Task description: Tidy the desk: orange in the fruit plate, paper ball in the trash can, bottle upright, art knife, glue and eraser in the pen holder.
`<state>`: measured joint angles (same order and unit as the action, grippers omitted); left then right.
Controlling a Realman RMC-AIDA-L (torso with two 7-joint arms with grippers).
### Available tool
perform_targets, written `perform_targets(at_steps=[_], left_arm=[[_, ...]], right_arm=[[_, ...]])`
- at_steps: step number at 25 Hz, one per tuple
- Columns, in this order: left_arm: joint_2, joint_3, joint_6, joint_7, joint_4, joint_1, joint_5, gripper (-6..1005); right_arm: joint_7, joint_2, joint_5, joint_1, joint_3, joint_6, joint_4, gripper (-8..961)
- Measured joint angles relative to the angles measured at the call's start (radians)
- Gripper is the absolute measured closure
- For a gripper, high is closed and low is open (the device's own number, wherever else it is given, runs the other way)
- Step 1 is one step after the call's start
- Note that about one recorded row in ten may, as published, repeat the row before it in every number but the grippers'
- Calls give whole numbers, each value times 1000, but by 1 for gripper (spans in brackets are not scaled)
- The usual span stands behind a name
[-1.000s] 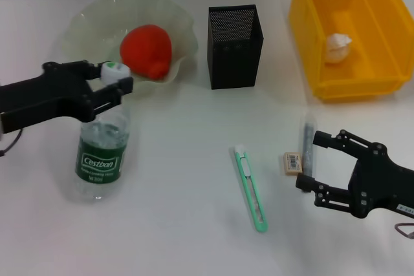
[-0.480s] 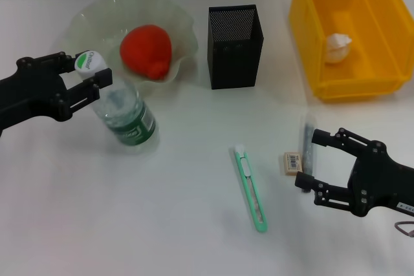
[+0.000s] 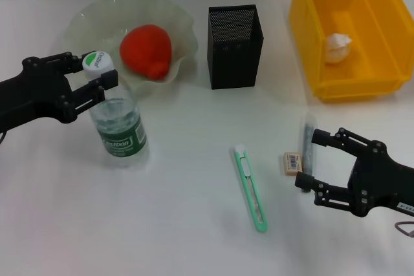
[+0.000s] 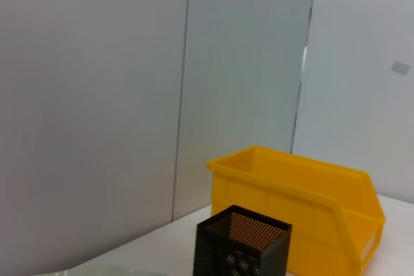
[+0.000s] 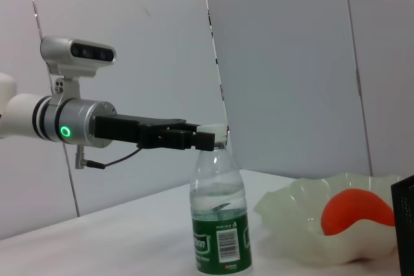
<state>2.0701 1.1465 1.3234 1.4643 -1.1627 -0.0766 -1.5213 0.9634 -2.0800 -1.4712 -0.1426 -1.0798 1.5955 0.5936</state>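
We find the left gripper (image 3: 97,77) with its fingers closed on the cap of the bottle (image 3: 118,127), which stands on the worktop (image 3: 181,224) tilted slightly, just in front of the plate (image 3: 90,21). The orange (image 3: 146,50) lies in the plate. The holder (image 3: 234,46) stands beside the plate, and the yellow bin (image 3: 343,30) beyond the holder has the paper ball (image 3: 337,46) inside it. The right gripper (image 3: 309,159) sits in front of the bin, fingers spread wide and holding nothing. The eraser (image 3: 293,163) and the dark glue (image 3: 304,140) lie just beside its fingertips; we cannot tell whether they touch. The knife (image 3: 250,189) lies flat on the worktop in front of the holder.
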Motion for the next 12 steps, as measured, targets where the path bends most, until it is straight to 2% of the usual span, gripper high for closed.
perform_targets(at_steps=[6, 9, 12], left_arm=[[3, -1, 2, -18, 2, -6, 8, 555], [3, 1, 5, -48, 21, -5, 52, 550], [2, 0, 9, -56, 25, -4, 66, 419]], right_arm=[[0, 0, 0, 0, 0, 0, 0, 110], [0, 0, 0, 0, 0, -1, -2, 110], [0, 1, 0, 2, 0, -1, -2, 111]])
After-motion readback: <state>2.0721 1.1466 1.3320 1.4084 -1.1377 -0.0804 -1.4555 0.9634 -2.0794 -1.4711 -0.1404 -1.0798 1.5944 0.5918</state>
